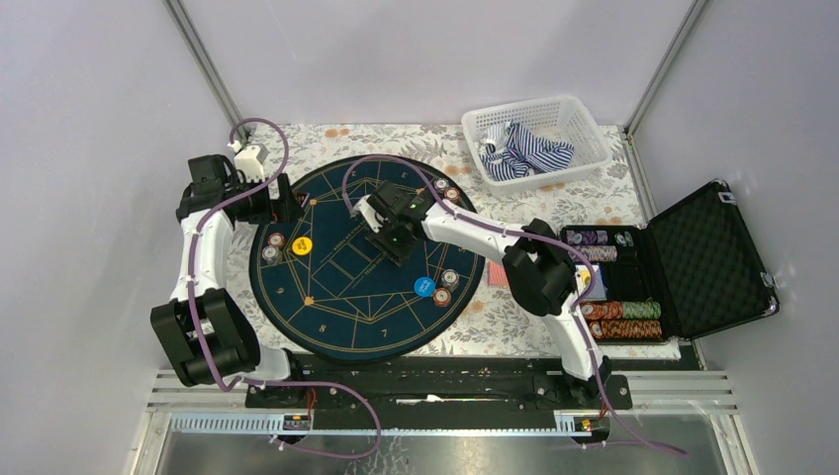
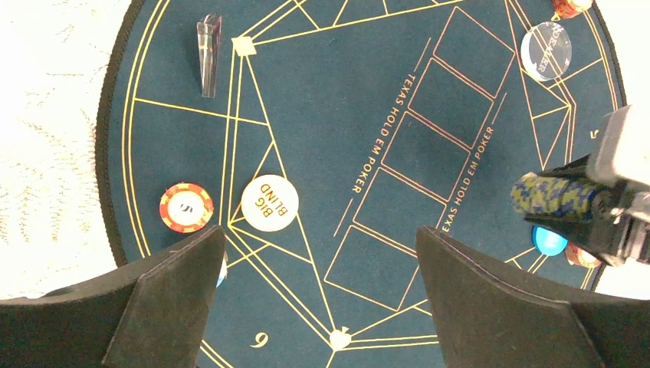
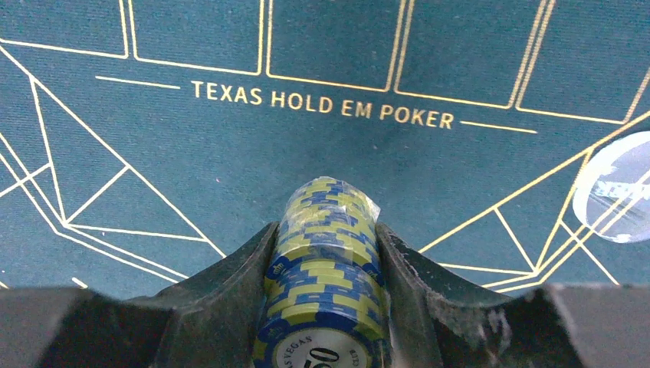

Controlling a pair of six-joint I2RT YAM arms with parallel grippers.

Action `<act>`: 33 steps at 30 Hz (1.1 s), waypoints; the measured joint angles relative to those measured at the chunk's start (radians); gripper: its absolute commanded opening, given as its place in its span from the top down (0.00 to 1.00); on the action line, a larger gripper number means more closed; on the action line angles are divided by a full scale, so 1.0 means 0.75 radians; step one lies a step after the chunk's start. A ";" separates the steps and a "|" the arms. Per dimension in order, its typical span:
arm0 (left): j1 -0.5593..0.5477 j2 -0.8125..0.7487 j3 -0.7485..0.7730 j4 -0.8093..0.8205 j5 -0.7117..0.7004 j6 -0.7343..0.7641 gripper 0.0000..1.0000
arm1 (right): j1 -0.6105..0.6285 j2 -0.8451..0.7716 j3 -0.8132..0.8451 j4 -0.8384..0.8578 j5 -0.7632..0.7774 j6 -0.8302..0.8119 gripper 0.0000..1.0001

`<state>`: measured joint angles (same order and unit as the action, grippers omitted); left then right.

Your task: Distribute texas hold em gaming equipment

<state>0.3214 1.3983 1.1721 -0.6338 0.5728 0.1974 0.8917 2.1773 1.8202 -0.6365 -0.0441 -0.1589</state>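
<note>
The right jaws, we see from above, hang over the middle of the mat (image 1: 336, 307), the left jaws wide and empty at its left rim; our left wrist view puts the chip roll (image 2: 553, 196) off to their right; our right wrist view shows it clamped lengthwise between the right jaws.

Overhead, I see the mat (image 1: 346, 307) mid-frame, the basket (image 1: 584, 119) at upper right, and the case (image 1: 707, 257) at the right edge with chip stacks (image 1: 623, 319) inside. My right gripper (image 1: 394, 242) hangs over the mat's centre, a roll of chips (image 3: 326, 276) between its fingers.
</note>
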 measured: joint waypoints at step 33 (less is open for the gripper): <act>0.000 -0.001 -0.001 0.000 0.103 -0.066 0.01 | 0.031 0.046 -0.077 0.149 -0.002 -0.044 0.10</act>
<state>0.3214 1.3979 1.1717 -0.6338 0.6498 0.1482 0.9146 2.2120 1.7622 -0.5247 -0.0452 -0.1917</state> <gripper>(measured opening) 0.988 0.850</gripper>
